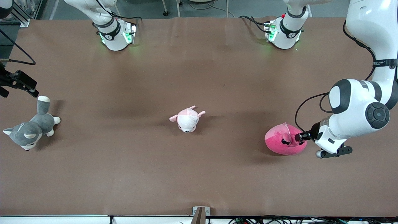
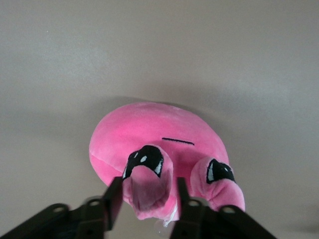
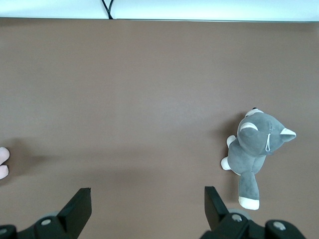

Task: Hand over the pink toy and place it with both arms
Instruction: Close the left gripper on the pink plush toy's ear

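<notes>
The pink toy point(image 1: 281, 141) is a round hot-pink plush with black angry eyes, lying on the brown table toward the left arm's end. My left gripper point(image 1: 300, 137) is low at the toy, and its fingers are closing on one ear flap. In the left wrist view the flap fills the gap between the fingers of the left gripper point(image 2: 147, 199), and the toy's body point(image 2: 149, 134) rests on the table. My right gripper point(image 1: 29, 88) waits in the air over the right arm's end of the table. In the right wrist view it point(image 3: 147, 204) is open and empty.
A small pale pink-and-white plush point(image 1: 187, 119) lies at mid table; its edge shows in the right wrist view point(image 3: 3, 162). A grey-and-white plush dog point(image 1: 29, 129) lies at the right arm's end, also in the right wrist view point(image 3: 256, 147). The table's front edge point(image 3: 199, 19) shows.
</notes>
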`<state>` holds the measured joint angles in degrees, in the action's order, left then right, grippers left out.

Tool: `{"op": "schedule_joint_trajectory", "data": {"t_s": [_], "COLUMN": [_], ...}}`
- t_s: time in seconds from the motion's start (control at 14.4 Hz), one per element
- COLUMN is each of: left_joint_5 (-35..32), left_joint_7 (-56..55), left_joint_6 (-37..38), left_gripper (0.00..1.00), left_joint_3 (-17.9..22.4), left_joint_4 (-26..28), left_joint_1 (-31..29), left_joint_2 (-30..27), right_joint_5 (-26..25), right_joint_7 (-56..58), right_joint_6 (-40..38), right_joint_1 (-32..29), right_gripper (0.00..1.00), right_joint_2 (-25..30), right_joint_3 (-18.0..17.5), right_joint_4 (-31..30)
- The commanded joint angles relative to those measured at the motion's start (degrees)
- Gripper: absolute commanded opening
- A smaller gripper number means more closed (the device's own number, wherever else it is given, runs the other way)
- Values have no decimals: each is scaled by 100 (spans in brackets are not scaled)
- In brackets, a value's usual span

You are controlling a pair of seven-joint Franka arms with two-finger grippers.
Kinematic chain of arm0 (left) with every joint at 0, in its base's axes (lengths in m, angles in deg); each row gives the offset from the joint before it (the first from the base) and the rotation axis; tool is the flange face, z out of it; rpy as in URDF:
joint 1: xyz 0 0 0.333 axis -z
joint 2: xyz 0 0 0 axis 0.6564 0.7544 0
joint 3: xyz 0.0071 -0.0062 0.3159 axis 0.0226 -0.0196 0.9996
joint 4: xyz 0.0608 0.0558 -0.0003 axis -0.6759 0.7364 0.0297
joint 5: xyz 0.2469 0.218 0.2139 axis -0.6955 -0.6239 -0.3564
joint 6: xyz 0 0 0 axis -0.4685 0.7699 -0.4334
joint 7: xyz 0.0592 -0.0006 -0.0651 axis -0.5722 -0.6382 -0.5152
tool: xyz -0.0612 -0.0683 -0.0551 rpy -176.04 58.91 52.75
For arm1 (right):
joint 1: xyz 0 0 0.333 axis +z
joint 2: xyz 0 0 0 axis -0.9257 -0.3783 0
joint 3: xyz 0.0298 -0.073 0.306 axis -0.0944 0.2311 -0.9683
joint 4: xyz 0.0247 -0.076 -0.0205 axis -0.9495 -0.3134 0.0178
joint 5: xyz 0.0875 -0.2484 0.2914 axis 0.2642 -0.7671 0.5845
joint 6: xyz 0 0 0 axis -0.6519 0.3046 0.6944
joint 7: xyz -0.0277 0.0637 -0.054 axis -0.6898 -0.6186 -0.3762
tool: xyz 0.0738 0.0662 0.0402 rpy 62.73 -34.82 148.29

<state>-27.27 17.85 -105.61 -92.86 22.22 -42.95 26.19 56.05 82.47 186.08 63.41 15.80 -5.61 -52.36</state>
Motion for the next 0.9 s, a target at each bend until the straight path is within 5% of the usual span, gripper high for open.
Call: {"op": "schedule_joint_trajectory", "data": {"t_s": [0.0,0.07,0.49,0.83], "left_joint_5": [80,80,89,308], "left_joint_7": [-39,-47,-30,-713], "left_joint_6": [-95,-86,54,1126], "left_gripper": [19,1,0,0], "left_joint_3": [6,6,-126,-722], "left_joint_4": [80,62,-86,-790], "left_joint_1": [8,34,96,78], "left_joint_2": [-5,-13,-408,-654], "right_joint_5": [6,14,23,6], "right_joint_7": [-33,-33,-33,-7], "right_joint_6": [5,-4,13,207], "right_joint_1": [-39,-39,-56,251], "right_gripper": [100,100,100,100], "right_joint_2": [-20,-20,-64,-231], "right_joint_3": [-77,-86,-86,-86], "right_joint_4": [58,84,93,102]}}
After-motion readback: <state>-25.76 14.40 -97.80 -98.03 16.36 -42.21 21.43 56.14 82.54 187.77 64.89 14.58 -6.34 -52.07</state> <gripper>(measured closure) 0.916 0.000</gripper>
